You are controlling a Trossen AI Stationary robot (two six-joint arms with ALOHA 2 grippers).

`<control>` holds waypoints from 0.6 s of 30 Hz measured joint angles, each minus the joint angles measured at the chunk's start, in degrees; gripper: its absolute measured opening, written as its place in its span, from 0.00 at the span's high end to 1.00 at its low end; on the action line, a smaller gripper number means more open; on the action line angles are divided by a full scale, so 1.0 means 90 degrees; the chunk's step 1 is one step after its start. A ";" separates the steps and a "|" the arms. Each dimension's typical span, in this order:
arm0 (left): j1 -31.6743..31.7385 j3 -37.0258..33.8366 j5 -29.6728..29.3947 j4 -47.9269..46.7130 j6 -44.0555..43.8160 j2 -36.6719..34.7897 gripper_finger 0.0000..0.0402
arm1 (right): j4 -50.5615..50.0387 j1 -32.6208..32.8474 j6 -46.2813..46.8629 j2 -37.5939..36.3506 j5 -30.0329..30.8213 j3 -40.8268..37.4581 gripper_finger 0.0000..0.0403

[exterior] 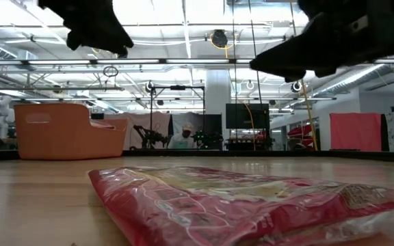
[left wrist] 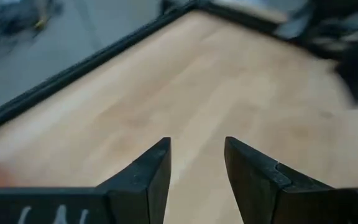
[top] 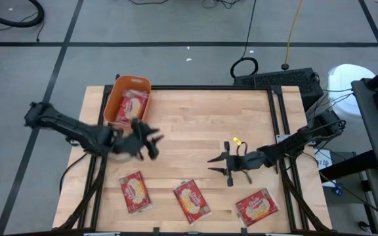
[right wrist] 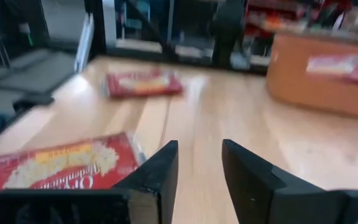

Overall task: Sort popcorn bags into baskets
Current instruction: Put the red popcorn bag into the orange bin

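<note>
Red flat popcorn packet (exterior: 252,205) fills lower frame, awaiting pickup; left gripper (top: 151,139), fingers apart, empty beside orange plastic basket (top: 117,97); right gripper (top: 220,164) apart, empty, mid-table.

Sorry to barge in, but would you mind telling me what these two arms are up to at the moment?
They are sorting popcorn bags into an orange basket at the table's far left corner, which already holds some. Three popcorn bags lie along the near edge: one left, one middle, one right. The left tool hangs open and empty beside the basket. The right tool, also open and empty, hangs over bare wood near the middle bag.
</note>
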 joint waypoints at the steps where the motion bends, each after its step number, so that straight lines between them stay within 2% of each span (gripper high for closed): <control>1: -0.0315 -0.0168 -0.0249 0.0510 0.0036 0.0112 0.62 | -0.0468 0.0025 0.0067 0.0000 -0.0005 0.0213 0.70; 6: -0.1489 -0.0559 -0.1228 0.2358 0.0509 0.0916 0.62 | -0.2370 0.0175 0.0342 0.0000 -0.0014 0.1246 0.64; 12: -0.1983 -0.0562 -0.1327 0.3679 0.0600 0.2028 0.62 | -0.3852 0.0704 0.0990 -0.0001 -0.0295 0.2095 0.58; 18: -0.2107 -0.0562 -0.1335 0.4991 0.0592 0.2919 0.62 | -0.4125 0.1429 0.1518 0.0000 -0.0338 0.2333 0.53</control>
